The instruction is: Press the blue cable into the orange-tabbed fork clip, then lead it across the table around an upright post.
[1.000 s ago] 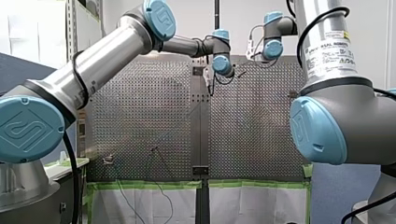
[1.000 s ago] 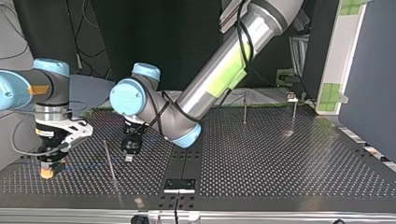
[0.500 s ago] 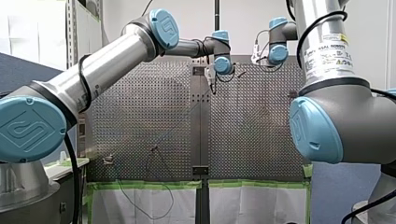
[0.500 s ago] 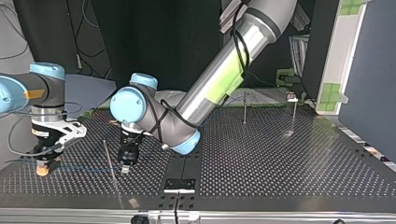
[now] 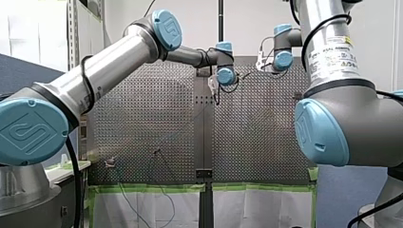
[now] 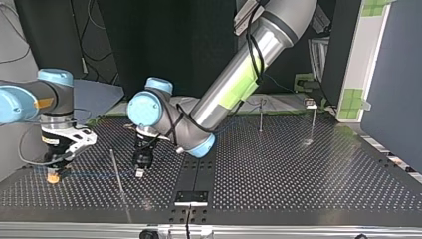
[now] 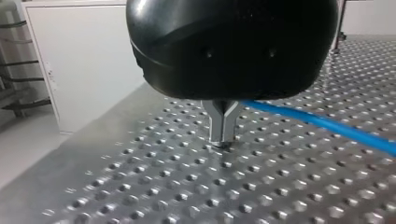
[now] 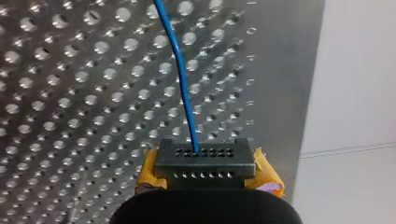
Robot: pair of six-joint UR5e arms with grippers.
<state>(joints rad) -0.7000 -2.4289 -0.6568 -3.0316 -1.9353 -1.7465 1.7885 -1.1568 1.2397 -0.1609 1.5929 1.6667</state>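
One blue cable (image 8: 182, 84) clamped between the yellow pads of my right gripper (image 8: 205, 161), stretched across the perforated table (image 6: 298, 179) to my left gripper (image 7: 223, 133), metal fingers pressed shut upon it, three upright posts counted, one thin post (image 6: 115, 169) between the two grippers, two farther posts (image 6: 261, 115) well beyond my left gripper, "UNIVERSAL ROBOTS" read on my right arm's label (image 5: 332, 50).

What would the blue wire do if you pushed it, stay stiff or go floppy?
Probably floppy: the blue cable is thin and curves gently ahead of my right gripper. It likely weighs very little, being so slim. Pushed sideways it would probably bend, not roll away, since that gripper holds it.
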